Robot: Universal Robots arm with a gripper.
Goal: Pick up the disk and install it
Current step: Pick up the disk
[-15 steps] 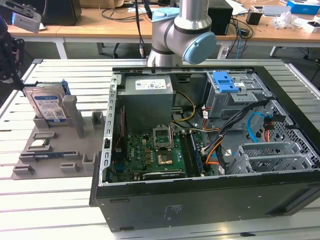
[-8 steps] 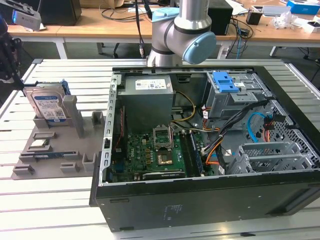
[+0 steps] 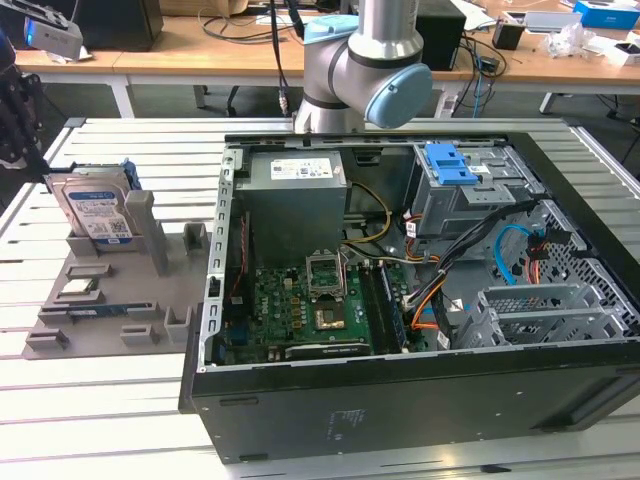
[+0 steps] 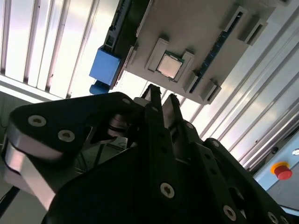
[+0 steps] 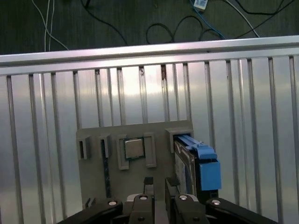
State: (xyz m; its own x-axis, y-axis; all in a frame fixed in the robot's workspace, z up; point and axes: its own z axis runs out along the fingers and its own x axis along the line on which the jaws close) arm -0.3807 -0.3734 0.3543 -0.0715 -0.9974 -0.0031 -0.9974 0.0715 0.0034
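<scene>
Silver-metal rectangular disk (image 3: 95,215) with a white-and-blue label and blue plastic side rails: you are seeing it standing on edge in an end slot of the grey plastic fixture block (image 3: 150,285), which is lying on the slatted aluminium table (image 3: 100,420). (Speaker 1)

Confirming. You are finding that fixture block at the exterior view's left of the open black computer case (image 3: 400,400), apart from it. The disk is sitting outside the case, not yet installed. (Speaker 2)

Inside the case, you are viewing the grey metal power-supply box (image 3: 295,185), the green motherboard (image 3: 290,310) and the light-blue plastic latch plate (image 3: 450,165). (Speaker 1)

Now check the black gripper (image 5: 160,183). In the first wrist view it is hanging over the fixture block, between the square silver processor chip (image 5: 133,148) and the disk, near the disk. (Speaker 2)

You are seeing its two fingers (image 5: 148,183) standing slightly apart, with a narrow gap between them. They are pinching nothing. (Speaker 1)

Agreed. In the second wrist view you are reading the same narrow gap, with the processor chip and the disk's blue rail lying beyond the fingertips. How high the gripper is hanging over the fixture block, you cannot tell. (Speaker 2)
</scene>
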